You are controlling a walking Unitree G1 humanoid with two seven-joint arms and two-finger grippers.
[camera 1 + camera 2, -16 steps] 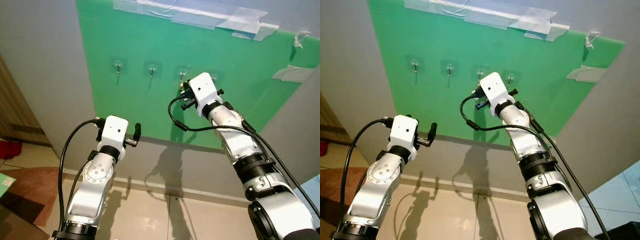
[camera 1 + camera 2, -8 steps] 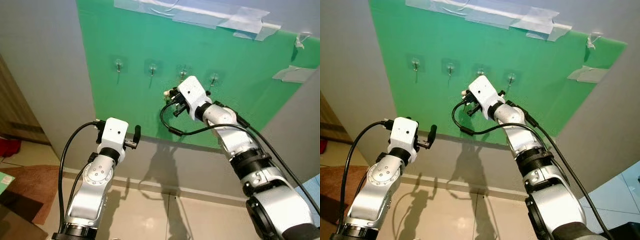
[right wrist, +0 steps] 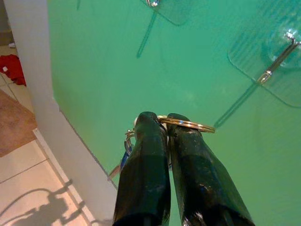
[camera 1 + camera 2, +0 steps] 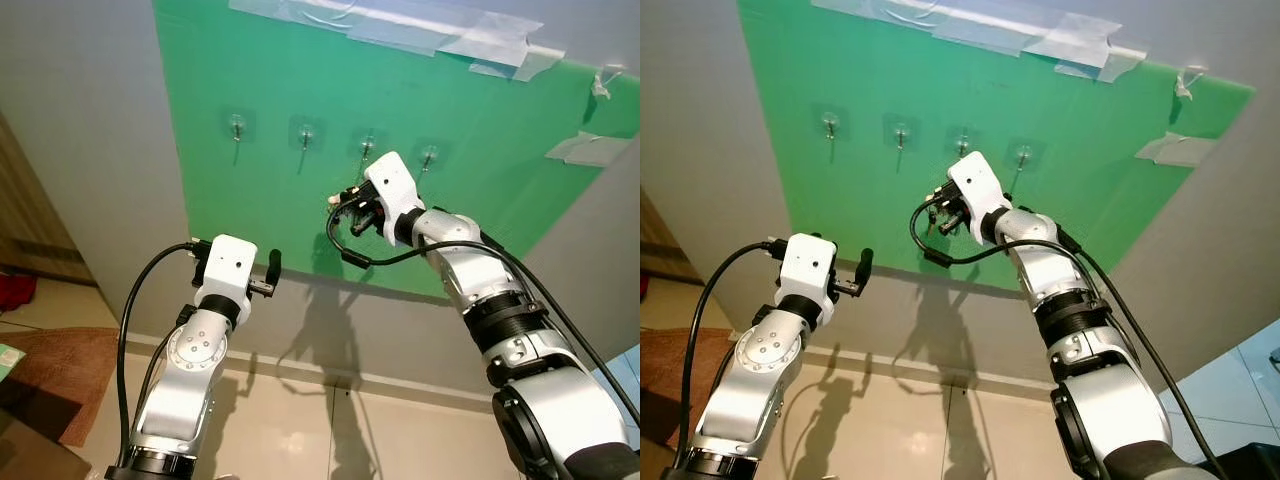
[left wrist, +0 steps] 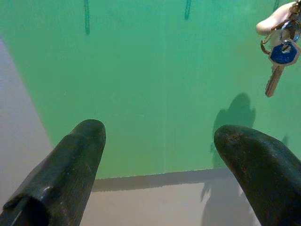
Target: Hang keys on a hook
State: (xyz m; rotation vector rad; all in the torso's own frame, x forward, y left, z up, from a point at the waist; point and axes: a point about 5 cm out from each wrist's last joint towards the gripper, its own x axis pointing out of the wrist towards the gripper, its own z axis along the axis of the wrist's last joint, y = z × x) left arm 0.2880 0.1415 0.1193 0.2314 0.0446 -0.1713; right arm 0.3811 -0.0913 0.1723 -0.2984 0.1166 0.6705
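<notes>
A green board (image 4: 300, 70) on the wall carries a row of clear stick-on hooks, among them the third hook (image 4: 367, 146) and the fourth hook (image 4: 428, 155). My right gripper (image 4: 347, 203) is raised in front of the board, just below and left of the third hook. It is shut on the gold ring (image 3: 187, 124) of a bunch of keys (image 5: 281, 51) with a blue-headed key hanging down. The ring is off the hooks. My left gripper (image 5: 160, 136) stands open and empty, lower and to the left, facing the board.
Strips of pale tape (image 4: 440, 35) hold the board's top edge to the grey wall (image 4: 90, 130). Below lie beige floor tiles (image 4: 300, 430), a brown mat (image 4: 45, 370) and a red object (image 4: 12, 292) at far left.
My right gripper, with the keys, dropped away from the third hook down and to the left, then edged back right a little. The left arm has stayed still.
</notes>
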